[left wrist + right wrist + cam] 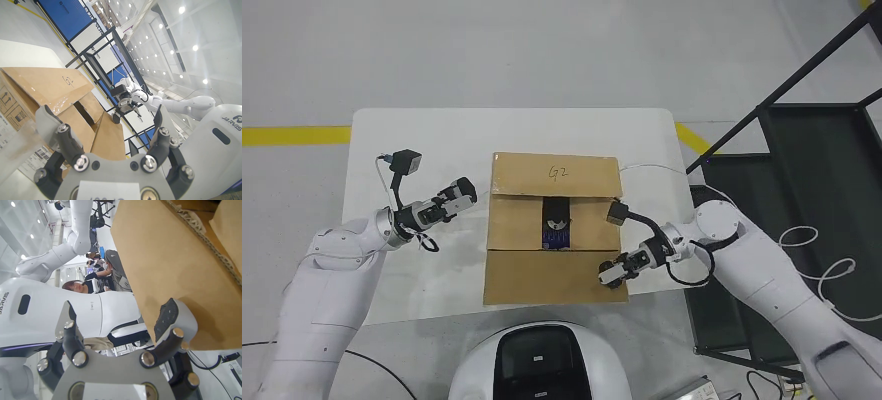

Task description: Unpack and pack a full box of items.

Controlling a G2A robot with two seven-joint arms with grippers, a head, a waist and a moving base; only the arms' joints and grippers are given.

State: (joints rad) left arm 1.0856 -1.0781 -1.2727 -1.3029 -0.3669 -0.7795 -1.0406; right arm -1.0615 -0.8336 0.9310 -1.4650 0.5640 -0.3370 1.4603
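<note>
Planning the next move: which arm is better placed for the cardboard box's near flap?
Right, likely: the right gripper is open at the near flap of the brown cardboard box; the left gripper hangs apart beside it.

Box flap bears handwritten "G2"; its side, arrows and a barcode.

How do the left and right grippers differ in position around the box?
The left gripper sits over bare table beside the box, apart from it; the right gripper is at the near flap's right corner. The left gripper touches no cardboard; the right gripper has one finger overlapping the flap. Both are open and empty.
</note>
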